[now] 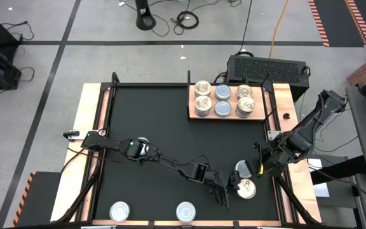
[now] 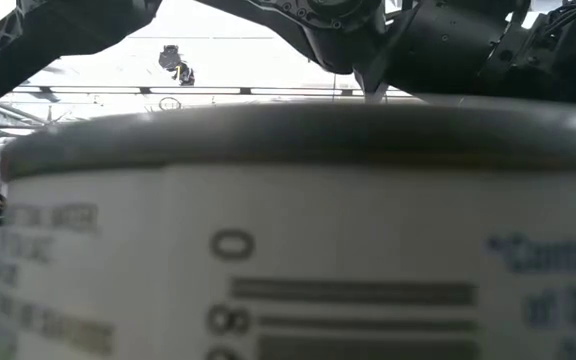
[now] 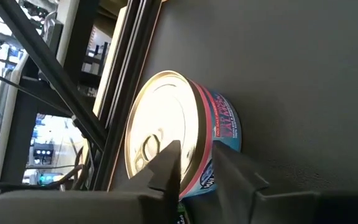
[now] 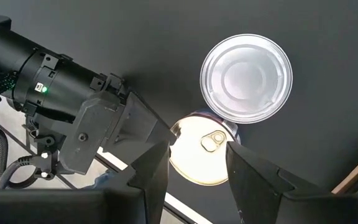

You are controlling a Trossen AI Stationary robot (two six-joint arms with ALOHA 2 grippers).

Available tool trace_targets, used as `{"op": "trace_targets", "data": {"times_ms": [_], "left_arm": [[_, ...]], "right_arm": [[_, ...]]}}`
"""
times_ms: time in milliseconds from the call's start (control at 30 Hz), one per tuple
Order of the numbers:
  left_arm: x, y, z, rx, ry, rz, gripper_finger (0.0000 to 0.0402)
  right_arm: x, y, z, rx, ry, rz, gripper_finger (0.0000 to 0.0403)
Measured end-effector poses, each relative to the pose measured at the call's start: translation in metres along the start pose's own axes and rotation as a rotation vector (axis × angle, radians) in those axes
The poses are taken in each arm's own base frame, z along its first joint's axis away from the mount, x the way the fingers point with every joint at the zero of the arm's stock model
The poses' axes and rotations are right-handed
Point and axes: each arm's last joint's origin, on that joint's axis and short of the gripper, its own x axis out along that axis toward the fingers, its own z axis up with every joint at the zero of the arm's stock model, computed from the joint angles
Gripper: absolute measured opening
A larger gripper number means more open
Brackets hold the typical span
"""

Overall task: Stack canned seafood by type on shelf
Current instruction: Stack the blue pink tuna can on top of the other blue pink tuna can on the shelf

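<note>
Canned seafood (image 1: 223, 92) is partly shelved.

**High view.** You see six places taken on the shelf (image 1: 230, 117), which lies at the far right of the black table (image 1: 157, 114). Gold-topped tins stand in both outer columns and pale-blue ones in the middle, some apparently stacked. At least four tins are still loose:
- two silver ones (image 1: 119, 210) at the near edge;
- a silver tin (image 1: 243, 168) near the right side;
- a gold-topped tin (image 1: 246, 188) just beside that one.

I judge the work a little past half done. The left gripper (image 1: 226, 194) is at the gold-topped tin. The right gripper (image 1: 257, 166) is just beside the silver one. Behind the shelf stands a black ventilated box (image 1: 265, 67), and cables trail over the grey floor.

**Low view.** One tin's white printed side (image 2: 288, 260) fills the frame. Dark arm parts show above it against a bright ceiling.

**Left wrist view.** The left gripper (image 3: 194, 152) has its fingers parted, with the gold-topped tin's (image 3: 179, 134) rim in the gap between the tips. I see no grip made, so it holds nothing.

**Right wrist view.** The right gripper (image 4: 197, 148) hangs partly open and empty above the gold-topped tin (image 4: 207, 149). The silver tin (image 4: 246, 78) lies just beyond it.
</note>
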Motion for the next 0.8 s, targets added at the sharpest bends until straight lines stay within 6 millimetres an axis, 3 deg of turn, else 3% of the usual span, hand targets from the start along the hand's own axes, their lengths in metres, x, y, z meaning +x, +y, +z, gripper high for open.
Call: {"op": "trace_targets", "data": {"times_ms": [467, 800], "left_arm": [[0.0, -0.004, 0.0, 0.015, 0.048, -0.012, 0.0009], [-0.007, 0.001, 0.013, 0.015, 0.099, 0.029, 0.0001]], "right_arm": [[0.0, 0.0, 0.0, -0.001, 0.0, 0.0, 0.0151], [0.0, 0.0, 0.0, -0.02, -0.01, 0.005, 0.0151]]}}
